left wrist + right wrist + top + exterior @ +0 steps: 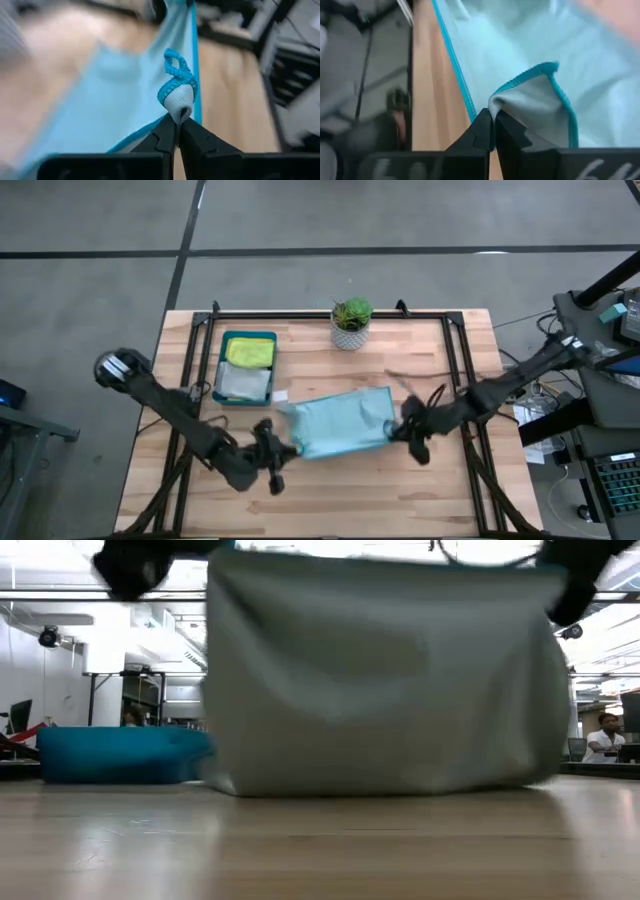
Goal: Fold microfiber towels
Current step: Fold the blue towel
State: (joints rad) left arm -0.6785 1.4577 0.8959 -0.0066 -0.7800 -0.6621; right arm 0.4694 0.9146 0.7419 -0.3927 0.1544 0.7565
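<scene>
A light teal microfiber towel (340, 425) hangs stretched between my two grippers over the middle of the table. In the low view the towel (385, 680) is a broad sheet whose lower edge (380, 790) reaches down to the table top. My left gripper (177, 122) is shut on its left upper corner. My right gripper (492, 117) is shut on its right upper corner. More towels lie in the dark teal tray (222, 352): a yellow-green one (250, 352) at the far end and a pale grey one (243, 383) at the near end. My left gripper (283, 450) pinches a bunched corner (178, 97) of the teal towel between its two fingertips, with the stitched edge looping out past them. The towel runs away from the fingers toward the other arm. My right gripper (402, 430) pinches the opposite corner (515, 102) between its fingertips, and the corner is folded over at the hold. The cloth spreads out beyond the fingers toward the left arm, its blue hem (452, 60) drawn straight.
A small potted plant (351, 322) stands at the table's far edge. The tray sits far left of the towel, and it also shows in the low view (120, 755). A black frame (455, 360) runs around the table. Bare wood lies along the near edge (330, 500).
</scene>
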